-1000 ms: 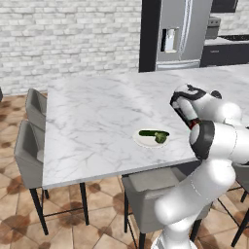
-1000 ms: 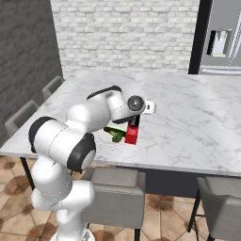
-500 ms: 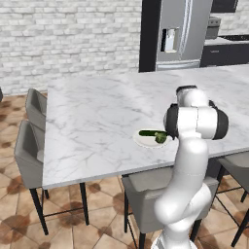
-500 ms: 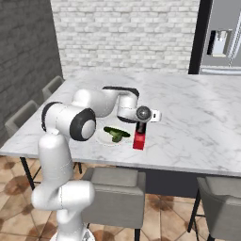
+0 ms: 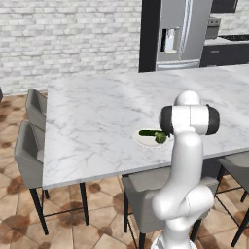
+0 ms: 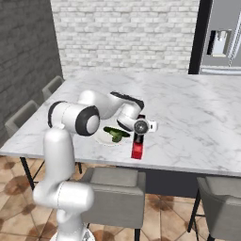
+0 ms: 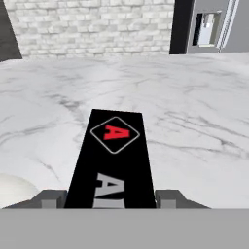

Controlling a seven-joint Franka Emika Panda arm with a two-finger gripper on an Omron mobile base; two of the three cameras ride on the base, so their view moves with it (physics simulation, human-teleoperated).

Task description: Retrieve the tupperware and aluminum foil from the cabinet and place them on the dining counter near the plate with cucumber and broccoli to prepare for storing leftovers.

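Fingers (image 7: 111,198): closed on the aluminum foil (image 7: 113,160), one finger tip on each long side of the carton around its middle. In the hand view the black carton runs straight away from the fingers, red diamond logo towards its far end, white lettering nearer the fingers.

Aluminum foil, right base view (image 6: 138,143): held at the near edge of the table (image 6: 197,117), just beside the plate (image 6: 102,138) on its right. Red end face turned towards the camera. Whether the carton rests on the marble or hangs just above it cannot be told.

Plate: round, pale, near the front edge of the table. Seen from the left base camera (image 5: 146,140) it lies just left of the arm's elbow. A sliver of its white rim also shows at the lower left of the hand view.

On the plate: the cucumber (image 5: 147,133), a dark green elongated piece, lying across it; a rounder green piece, the broccoli (image 5: 159,138), just beside it at the plate's right side. In the right base view both read as one dark green mass, in plain view below the forearm.

Table: white marble, grey veins. Grey upholstered stools (image 5: 28,156) along its left side and tucked under the near edge.

Background: pale brick wall (image 5: 68,39) behind the table; stainless refrigerator (image 5: 177,31) with a dispenser panel at the far right
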